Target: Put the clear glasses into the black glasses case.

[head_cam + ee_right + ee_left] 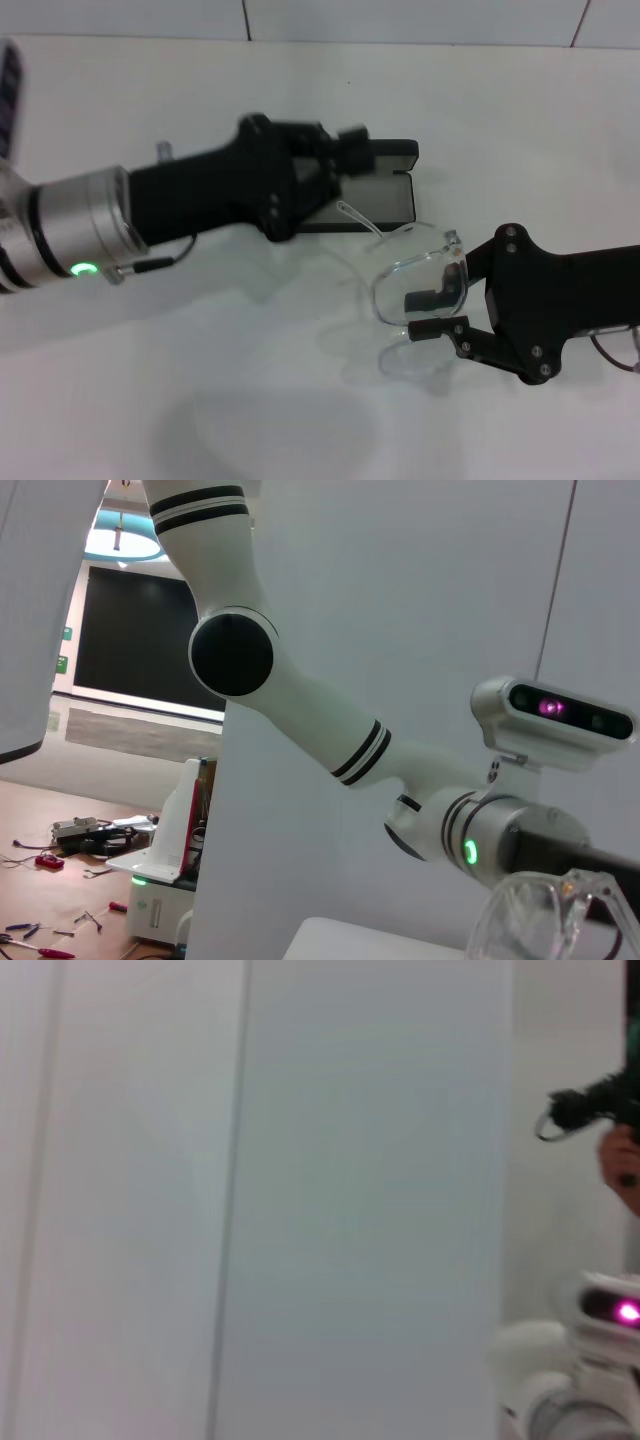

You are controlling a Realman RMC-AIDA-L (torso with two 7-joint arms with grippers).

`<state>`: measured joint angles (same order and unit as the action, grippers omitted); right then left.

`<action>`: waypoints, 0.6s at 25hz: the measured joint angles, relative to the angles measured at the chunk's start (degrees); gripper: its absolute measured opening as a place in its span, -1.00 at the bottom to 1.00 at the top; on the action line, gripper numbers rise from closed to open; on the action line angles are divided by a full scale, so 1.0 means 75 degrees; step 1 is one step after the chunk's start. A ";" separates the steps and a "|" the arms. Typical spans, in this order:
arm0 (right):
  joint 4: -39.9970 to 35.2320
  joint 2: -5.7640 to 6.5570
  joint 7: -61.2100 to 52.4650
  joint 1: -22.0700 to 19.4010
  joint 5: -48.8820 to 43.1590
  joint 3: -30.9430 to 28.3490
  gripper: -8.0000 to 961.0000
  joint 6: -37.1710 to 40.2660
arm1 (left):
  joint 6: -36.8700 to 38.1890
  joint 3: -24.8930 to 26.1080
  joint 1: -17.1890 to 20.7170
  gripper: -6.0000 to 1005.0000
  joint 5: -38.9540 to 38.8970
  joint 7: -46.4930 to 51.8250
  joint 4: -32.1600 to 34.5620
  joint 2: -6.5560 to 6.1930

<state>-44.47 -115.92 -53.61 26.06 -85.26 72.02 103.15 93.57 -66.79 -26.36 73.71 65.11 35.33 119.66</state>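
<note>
- The black glasses case (385, 190) lies open on the white counter (200, 380), a little above the middle of the head view, with its lid standing up along the far edge and the grey-lined tray facing up.
- The left hand (345, 160) reaches in from 9 o'clock and sits at the case's near-left part, its black body covering that end; whether its fingers are apart or together cannot be told from here.
- The clear glasses (415, 275) are at about 4 o'clock from the case, just beside its near right corner, held up off the counter and tilted, with the lens facing toward 9 o'clock.
- One transparent arm of the clear glasses stretches toward 11 o'clock and its tip comes close to the case's front edge; whether it touches cannot be told.
- The right hand (436, 312) comes in from 3 o'clock and is clamped on the clear glasses, one black finger showing through the lens and the other just below the lens edge.
- A faint shadow of the lens lies on the counter under the glasses.
- In the right wrist view the clear glasses (545, 915) fill the lower corner, with the left arm's white and black links behind them.
- The left wrist view shows pale wall panels, a distant piece of the robot and, at the right edge, a person's hand with a black device.
</note>
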 joint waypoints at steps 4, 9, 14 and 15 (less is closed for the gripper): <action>0.0021 -0.0007 -0.0043 0.0071 -0.0047 0.0023 -0.75 -0.0005 | 0.0120 0.0059 -0.0012 -0.75 -0.0122 0.0011 0.0055 0.0006; 0.0030 -0.0020 -0.0051 0.0122 -0.0023 0.0138 -0.75 -0.0102 | 0.0449 -0.0618 -0.0214 -0.75 -0.0336 -0.0017 0.0102 0.0027; 0.0013 -0.0024 -0.0053 0.0180 -0.0011 0.0278 -0.75 -0.0192 | 0.0435 -0.1108 -0.0363 -0.75 -0.0279 -0.0046 0.0104 0.0017; 0.0013 -0.0024 -0.0054 0.0186 -0.0009 0.0305 -0.75 -0.0193 | 0.0421 -0.1143 -0.0369 -0.75 -0.0270 -0.0046 0.0103 0.0014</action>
<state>-44.37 -116.10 -54.02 27.45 -85.32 74.30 101.70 96.72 -75.37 -29.12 71.68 64.76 36.10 119.76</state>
